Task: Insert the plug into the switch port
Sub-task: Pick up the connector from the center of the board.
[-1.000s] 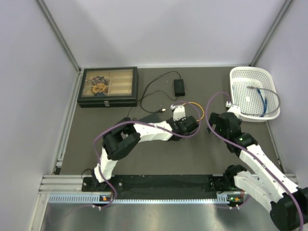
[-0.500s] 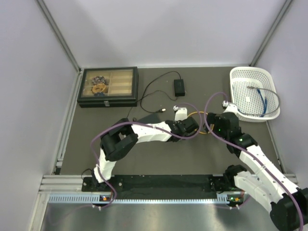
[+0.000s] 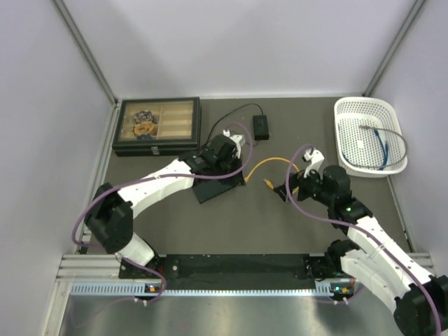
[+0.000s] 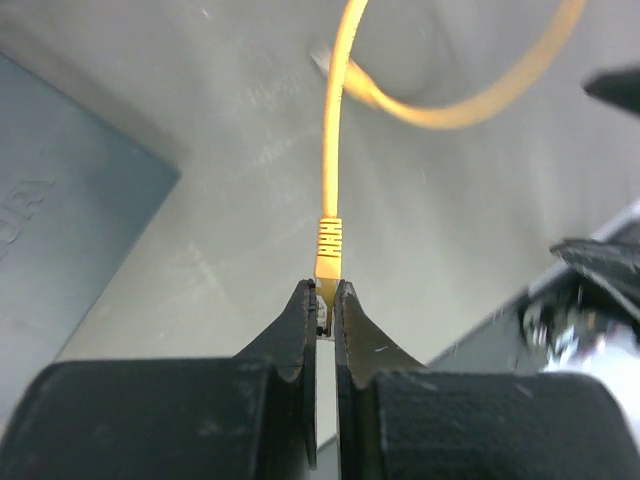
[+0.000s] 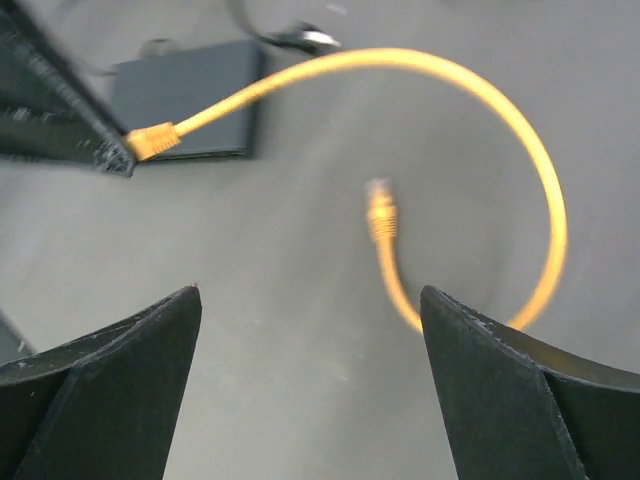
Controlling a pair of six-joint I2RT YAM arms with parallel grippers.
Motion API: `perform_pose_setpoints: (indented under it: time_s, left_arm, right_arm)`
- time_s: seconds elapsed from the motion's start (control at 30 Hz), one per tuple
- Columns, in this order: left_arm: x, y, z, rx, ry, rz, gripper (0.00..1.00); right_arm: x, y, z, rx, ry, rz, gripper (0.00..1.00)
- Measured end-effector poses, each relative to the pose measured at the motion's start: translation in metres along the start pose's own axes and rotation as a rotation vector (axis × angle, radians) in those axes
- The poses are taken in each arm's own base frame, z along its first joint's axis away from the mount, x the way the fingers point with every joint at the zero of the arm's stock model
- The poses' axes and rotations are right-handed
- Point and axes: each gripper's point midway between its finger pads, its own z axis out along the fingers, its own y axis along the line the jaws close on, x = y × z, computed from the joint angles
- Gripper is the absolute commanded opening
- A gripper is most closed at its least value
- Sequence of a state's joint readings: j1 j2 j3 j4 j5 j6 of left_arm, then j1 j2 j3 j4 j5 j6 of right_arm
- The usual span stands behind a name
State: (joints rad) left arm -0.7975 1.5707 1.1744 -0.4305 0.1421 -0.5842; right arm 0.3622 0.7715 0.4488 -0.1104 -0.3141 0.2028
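Observation:
My left gripper [image 4: 325,300] is shut on one plug [image 4: 327,262] of a short yellow cable [image 3: 269,163] and holds it just right of the flat dark grey switch box [image 3: 213,187]. The box lies on the table under the left wrist and also shows in the left wrist view [image 4: 60,190] and the right wrist view [image 5: 190,95]. I cannot see its port. The cable loops right to its free plug [image 5: 378,212], which hangs above the table. My right gripper [image 5: 310,300] is open and empty, just right of that free plug [image 3: 268,184].
A black power brick [image 3: 260,126] with a thin black lead lies behind the box. A black compartment case [image 3: 157,126] stands at the back left. A white basket [image 3: 350,112] holding a blue cable [image 3: 383,143] stands at the back right.
My left arm has swung left and back with the yellow plug, uncovering the switch box. The cable has stretched out to the left. My right gripper has moved left.

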Motion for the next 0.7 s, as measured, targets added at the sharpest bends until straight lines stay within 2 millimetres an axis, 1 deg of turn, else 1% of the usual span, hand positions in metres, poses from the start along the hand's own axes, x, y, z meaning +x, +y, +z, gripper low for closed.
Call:
perform_pose_setpoints:
  time_s: [0.03,0.1,0.2,0.3,0.33,0.43,0.47,0.53,0.6,0.67,0.7]
  left_arm:
    - [0.001,0.001,-0.007,0.016,0.014,0.025,0.00]
    - [0.010,-0.002,-0.021,0.055,0.056,0.075,0.00]
    - [0.019,-0.004,-0.039,0.101,0.106,0.131,0.00]
    - [0.024,-0.002,-0.055,0.123,0.136,0.171,0.00]
    - [0.024,-0.001,-0.059,0.126,0.137,0.181,0.00]
    - [0.025,0.000,-0.071,0.139,0.139,0.204,0.00]
    - [0.026,-0.001,-0.074,0.146,0.140,0.211,0.00]
    - [0.028,-0.002,-0.079,0.160,0.147,0.223,0.00]
    - [0.031,-0.004,-0.082,0.174,0.154,0.233,0.00]
    - [0.032,-0.005,-0.084,0.184,0.159,0.242,0.00]
    - [0.033,-0.006,-0.085,0.188,0.162,0.245,0.00]
  right_arm:
    - [-0.001,0.008,0.000,-0.041,-0.013,-0.025,0.90]
    - [-0.003,0.023,0.000,-0.113,-0.037,-0.087,0.90]
    - [-0.006,0.059,0.000,-0.244,-0.070,-0.234,0.90]
    - [0.002,0.094,0.000,-0.356,-0.086,-0.406,0.88]
    - [0.004,0.101,0.000,-0.381,-0.093,-0.459,0.87]
    - [0.008,0.110,0.005,-0.402,-0.102,-0.588,0.83]
    - [0.010,0.112,0.007,-0.403,-0.099,-0.633,0.79]
    - [0.012,0.122,0.009,-0.418,-0.098,-0.725,0.76]
    - [0.009,0.134,0.011,-0.429,-0.105,-0.809,0.70]
    - [0.001,0.143,0.015,-0.430,-0.127,-0.874,0.65]
    - [-0.004,0.147,0.017,-0.426,-0.140,-0.900,0.64]
